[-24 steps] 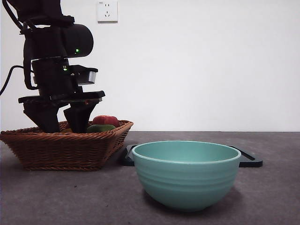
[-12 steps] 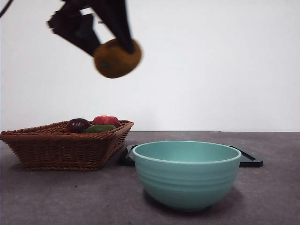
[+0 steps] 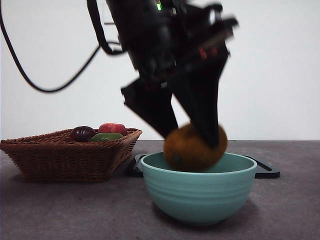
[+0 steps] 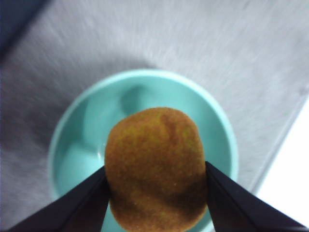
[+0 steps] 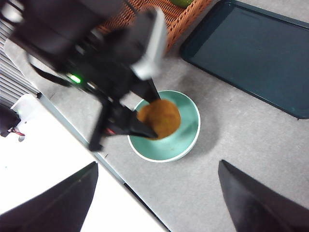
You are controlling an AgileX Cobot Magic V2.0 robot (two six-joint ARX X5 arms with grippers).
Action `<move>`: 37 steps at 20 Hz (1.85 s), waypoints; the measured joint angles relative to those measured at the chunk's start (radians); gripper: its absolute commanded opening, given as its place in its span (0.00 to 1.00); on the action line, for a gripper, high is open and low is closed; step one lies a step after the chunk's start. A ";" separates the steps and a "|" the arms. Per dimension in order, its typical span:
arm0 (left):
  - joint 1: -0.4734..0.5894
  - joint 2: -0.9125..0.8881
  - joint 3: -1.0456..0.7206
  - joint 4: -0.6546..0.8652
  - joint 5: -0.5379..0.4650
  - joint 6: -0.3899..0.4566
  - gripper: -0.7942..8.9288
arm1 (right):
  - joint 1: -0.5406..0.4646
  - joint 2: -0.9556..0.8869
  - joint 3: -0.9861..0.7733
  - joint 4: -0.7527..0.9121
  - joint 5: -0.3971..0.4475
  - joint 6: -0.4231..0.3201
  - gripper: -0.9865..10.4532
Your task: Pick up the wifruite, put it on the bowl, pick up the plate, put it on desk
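My left gripper [image 3: 192, 137] is shut on the wifruite [image 3: 186, 152], a brownish-orange oval fruit, and holds it just inside the rim of the mint-green bowl [image 3: 200, 192] on the dark grey desk [image 3: 75, 210]. In the left wrist view the wifruite [image 4: 154, 166] sits between the two jaws, above the bowl [image 4: 72, 159]. My right gripper [image 5: 157, 193] is open and high above the desk. From there it looks down on the left gripper [image 5: 145, 116], the wifruite [image 5: 158, 118] and the bowl [image 5: 186, 137]. The plate is behind the bowl.
A wicker basket [image 3: 65, 155] stands to the left of the bowl, holding a red apple [image 3: 112, 128], a dark purple fruit [image 3: 82, 133] and a green item [image 3: 107, 136]. The plate, a glossy black tray [image 3: 265, 170], lies behind the bowl.
The left gripper lifted the wifruite out of the basket, carried it to the right and lowered it to the bowl's rim. The dark purple fruit in the basket came into sight.
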 measured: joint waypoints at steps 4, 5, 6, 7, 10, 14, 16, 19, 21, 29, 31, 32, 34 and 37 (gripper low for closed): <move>-0.005 0.065 0.000 0.007 -0.004 0.000 0.33 | 0.000 0.000 0.000 0.000 0.000 0.000 0.43; -0.005 0.075 0.000 0.015 -0.004 0.000 0.33 | 0.000 0.000 0.000 0.000 0.000 0.000 0.43; -0.005 0.080 0.000 0.023 -0.004 0.000 0.33 | 0.000 0.000 0.000 0.000 0.000 0.000 0.43; -0.005 0.087 0.000 0.035 -0.004 0.000 0.33 | 0.000 0.000 0.000 0.000 0.000 0.000 0.43; -0.005 0.100 0.000 0.053 -0.008 0.000 0.33 | 0.000 0.000 0.000 0.000 0.000 0.000 0.43; -0.007 0.117 0.000 0.042 -0.008 0.000 0.35 | 0.000 0.000 0.000 0.000 0.000 0.000 0.43; -0.011 0.117 0.000 0.043 -0.008 0.000 0.44 | 0.000 0.000 0.000 0.000 0.000 0.000 0.43; -0.013 0.117 0.000 0.045 -0.008 0.000 0.47 | 0.000 0.000 0.000 0.000 0.000 0.000 0.43; -0.013 0.117 0.001 0.045 -0.008 0.000 0.47 | 0.000 0.000 0.000 0.000 0.000 0.000 0.43; -0.013 -0.059 0.017 0.039 -0.008 -0.008 0.47 | 0.000 0.000 0.000 0.000 0.000 0.000 0.43; -0.011 -0.123 0.017 0.027 -0.008 -0.016 0.47 | 0.000 0.000 0.000 0.000 0.000 0.000 0.43; -0.007 -0.160 0.017 0.026 -0.008 -0.019 0.47 | 0.000 0.000 0.000 0.000 0.000 0.000 0.43; 0.013 -0.238 0.017 0.026 -0.008 -0.024 0.47 | 0.000 0.000 0.000 0.000 0.000 0.000 0.43; 0.074 -0.365 0.017 0.026 -0.008 -0.039 0.47 | 0.000 0.000 0.000 0.000 0.000 0.000 0.43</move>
